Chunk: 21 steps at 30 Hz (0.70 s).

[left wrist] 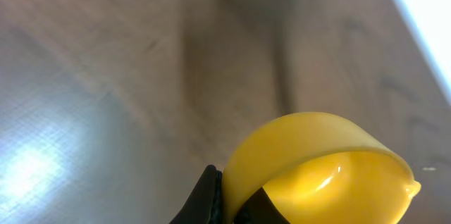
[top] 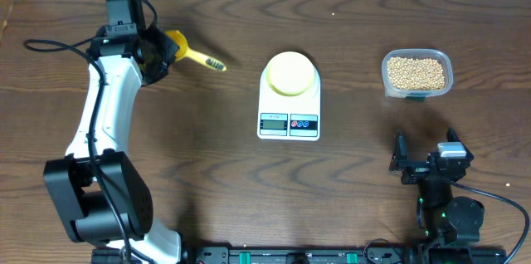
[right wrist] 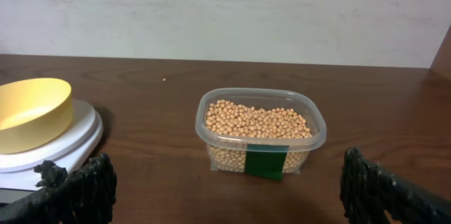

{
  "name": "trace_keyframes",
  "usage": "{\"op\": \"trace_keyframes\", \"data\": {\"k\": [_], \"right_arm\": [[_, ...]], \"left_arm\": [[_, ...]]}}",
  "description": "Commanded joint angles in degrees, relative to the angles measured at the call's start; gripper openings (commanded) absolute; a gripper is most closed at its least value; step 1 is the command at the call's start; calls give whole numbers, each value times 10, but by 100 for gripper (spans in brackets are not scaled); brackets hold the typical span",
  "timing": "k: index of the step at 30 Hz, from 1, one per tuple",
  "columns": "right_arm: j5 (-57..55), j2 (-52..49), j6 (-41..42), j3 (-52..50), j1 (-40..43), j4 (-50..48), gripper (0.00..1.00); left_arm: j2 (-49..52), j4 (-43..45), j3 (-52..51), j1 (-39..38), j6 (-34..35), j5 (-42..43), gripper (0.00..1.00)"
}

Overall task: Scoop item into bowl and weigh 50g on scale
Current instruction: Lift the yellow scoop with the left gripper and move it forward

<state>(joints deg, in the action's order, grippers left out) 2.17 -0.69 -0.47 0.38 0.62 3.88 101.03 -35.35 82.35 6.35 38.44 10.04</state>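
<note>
- The left gripper [top: 158, 51] is clamped tight on a yellow plastic long-handled scoop [top: 192, 54] at the far left of the dark wood-grain table [top: 348, 181].
- In the overhead view the grip sits at the scoop's cup end, and the handle points away toward the middle of the table.
- In the left wrist view the scoop's glossy yellow cup [left wrist: 324, 164] fills the lower right, with dark fingers [left wrist: 210, 197] pressed against its left edge; the table behind is blurred.
- The right gripper [top: 426, 156] stands wide open and holds nothing, near the front right edge of the table.
- In the right wrist view its two black fingers [right wrist: 77, 189] frame the bottom corners, well apart and clear of everything.
- The small round tan-beige beans [top: 416, 70] lie heaped in a clear rounded-rectangular plastic tub [top: 387, 81] at the far right, beyond the right gripper.
- The tub carries a green label [right wrist: 266, 162] on its near wall.
- The small round pale yellow bowl [top: 290, 73] sits on the far end of the white flat rectangular digital scale [top: 289, 108] at the table's centre.
- No beans show inside the bowl.
- The scale's display and buttons face the front edge; the reading is too small to tell.
</note>
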Motion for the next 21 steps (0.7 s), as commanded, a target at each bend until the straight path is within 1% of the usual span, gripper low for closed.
{"op": "trace_keyframes", "data": {"k": [1, 4, 11, 21], "right_arm": [[3, 4, 0, -1, 5, 2, 99], [3, 4, 0, -1, 5, 2, 99], [3, 4, 0, -1, 5, 2, 99], [3, 4, 0, -1, 5, 2, 99]], "left_arm": [[-27, 39, 7, 2, 19, 65, 7], [-31, 60, 7, 2, 33, 77, 7], [-46, 77, 7, 2, 54, 77, 7], [-48, 126, 7, 2, 57, 77, 8]]}}
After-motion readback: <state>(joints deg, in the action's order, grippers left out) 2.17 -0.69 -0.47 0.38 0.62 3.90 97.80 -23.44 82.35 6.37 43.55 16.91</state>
